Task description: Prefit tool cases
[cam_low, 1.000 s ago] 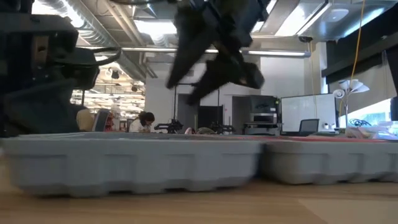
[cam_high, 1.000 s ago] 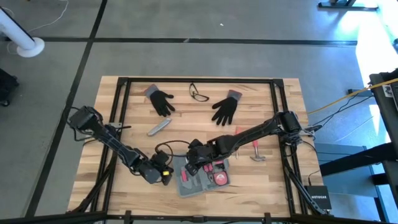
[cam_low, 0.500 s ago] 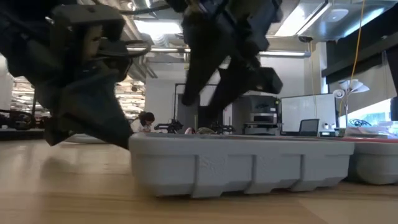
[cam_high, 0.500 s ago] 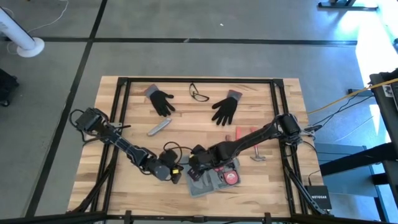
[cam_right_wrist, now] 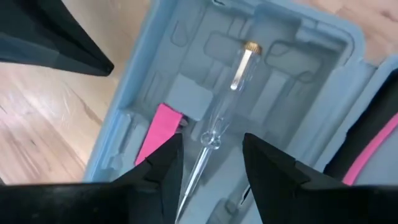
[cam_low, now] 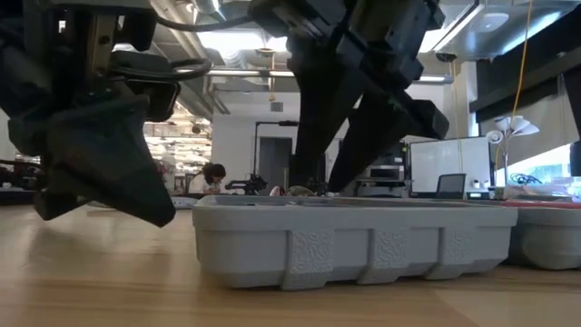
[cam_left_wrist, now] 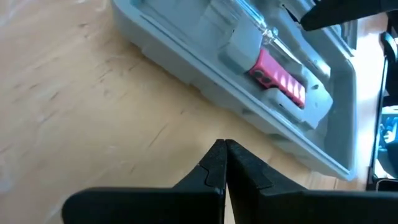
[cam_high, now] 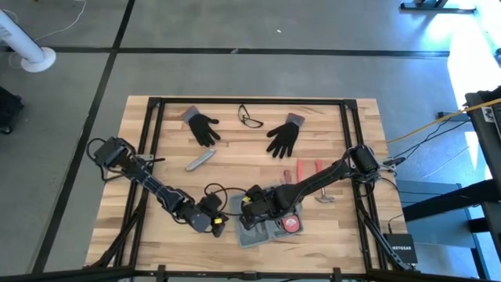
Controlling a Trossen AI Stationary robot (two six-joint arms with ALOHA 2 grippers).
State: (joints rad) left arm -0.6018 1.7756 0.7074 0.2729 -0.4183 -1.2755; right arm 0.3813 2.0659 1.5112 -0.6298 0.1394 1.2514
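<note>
The tool case (cam_high: 266, 225) lies open near the worktop's (cam_high: 360, 235) front edge. The clenched left tool (cam_left_wrist: 224, 149) sits just beside it. The right tool (cam_right_wrist: 208, 152), fingers spread and empty, hovers over a clear-handled screwdriver (cam_right_wrist: 227, 102), seen only from the wrist.

the flat blue-grey plastic tool case (cam_high: 262, 227) holds a pink-handled tool (cam_right_wrist: 158, 127) and a clear-shafted, brass-tipped screwdriver (cam_right_wrist: 230, 93). two black fabric gloves (cam_high: 205, 128) lie on the pale wooden table (cam_high: 156, 149).
</note>
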